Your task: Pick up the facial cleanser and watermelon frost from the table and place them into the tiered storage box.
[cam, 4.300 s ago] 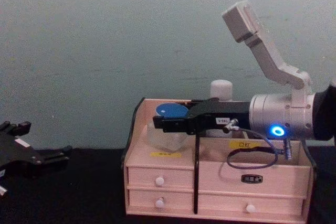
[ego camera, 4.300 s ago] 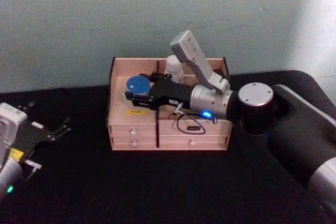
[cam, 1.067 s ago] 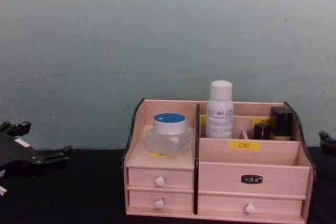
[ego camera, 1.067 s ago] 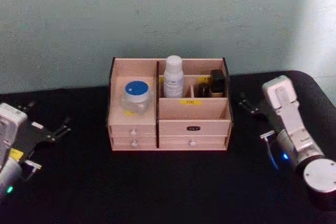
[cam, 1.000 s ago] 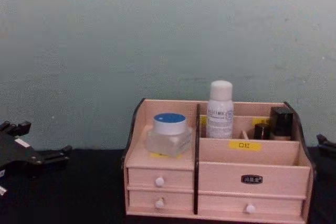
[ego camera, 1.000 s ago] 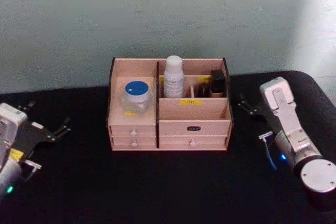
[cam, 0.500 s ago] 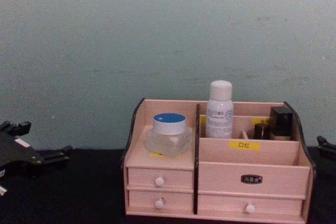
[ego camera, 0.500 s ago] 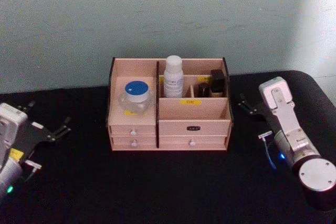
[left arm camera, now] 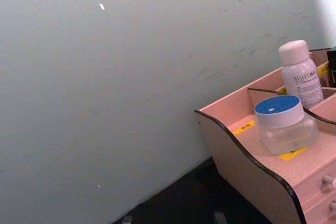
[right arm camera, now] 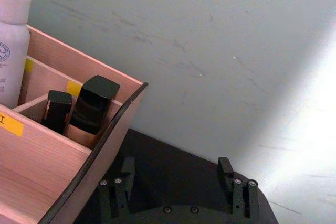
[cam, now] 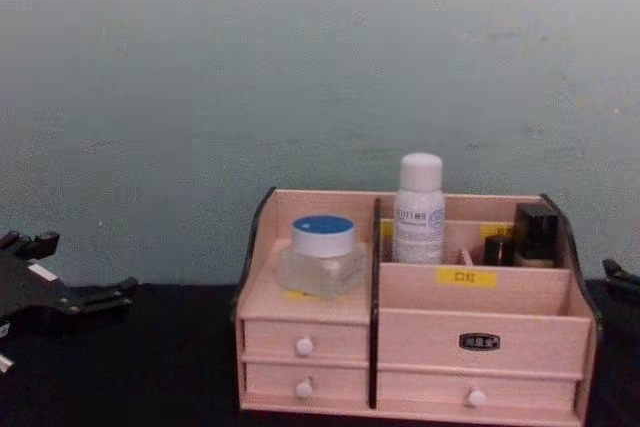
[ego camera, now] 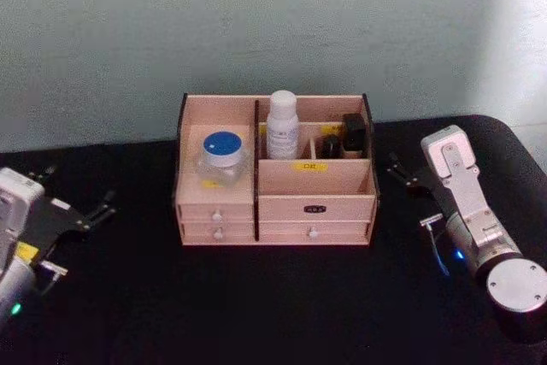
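With the blue-lidded jar (ego camera: 221, 156) and white bottle (ego camera: 283, 125) already standing upright in the storage box (ego camera: 273, 208), both are lying inward of the released right gripper (ego camera: 402, 174) and the released left gripper (ego camera: 81, 215), each resting beside it.

Dim, soft-focus overall. Bright wash on wall (ego camera: 256, 23) at right side, strongest in right wrist view. Black table (ego camera: 256, 297) swallows shadow detail. Grainy, slightly blurred edges on tiered storage box (ego camera: 273, 203).
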Controlling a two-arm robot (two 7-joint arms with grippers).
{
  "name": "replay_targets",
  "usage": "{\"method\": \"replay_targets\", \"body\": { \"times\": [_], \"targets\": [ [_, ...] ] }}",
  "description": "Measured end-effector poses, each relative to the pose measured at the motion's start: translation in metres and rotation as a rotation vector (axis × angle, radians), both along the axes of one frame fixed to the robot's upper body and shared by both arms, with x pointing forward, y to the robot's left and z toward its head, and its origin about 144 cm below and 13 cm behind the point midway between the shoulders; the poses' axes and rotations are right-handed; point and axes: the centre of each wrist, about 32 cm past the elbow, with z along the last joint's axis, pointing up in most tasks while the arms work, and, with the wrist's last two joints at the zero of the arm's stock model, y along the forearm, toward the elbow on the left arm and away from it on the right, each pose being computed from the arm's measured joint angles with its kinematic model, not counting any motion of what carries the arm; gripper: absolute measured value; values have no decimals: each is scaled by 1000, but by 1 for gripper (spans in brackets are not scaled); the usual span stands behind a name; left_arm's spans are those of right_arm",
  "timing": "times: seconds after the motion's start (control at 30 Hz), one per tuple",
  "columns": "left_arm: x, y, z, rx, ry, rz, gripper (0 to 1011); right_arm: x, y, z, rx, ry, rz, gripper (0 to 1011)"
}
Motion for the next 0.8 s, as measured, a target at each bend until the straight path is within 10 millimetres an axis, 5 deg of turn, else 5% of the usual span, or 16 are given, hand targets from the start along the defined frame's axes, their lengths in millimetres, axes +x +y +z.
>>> {"method": "replay_targets", "body": {
  "times": [0.8],
  "targets": [
    [0, 0, 0, 0, 0, 0, 1001, 0, 0, 0, 1, 0, 1, 1002]
  ]
}}
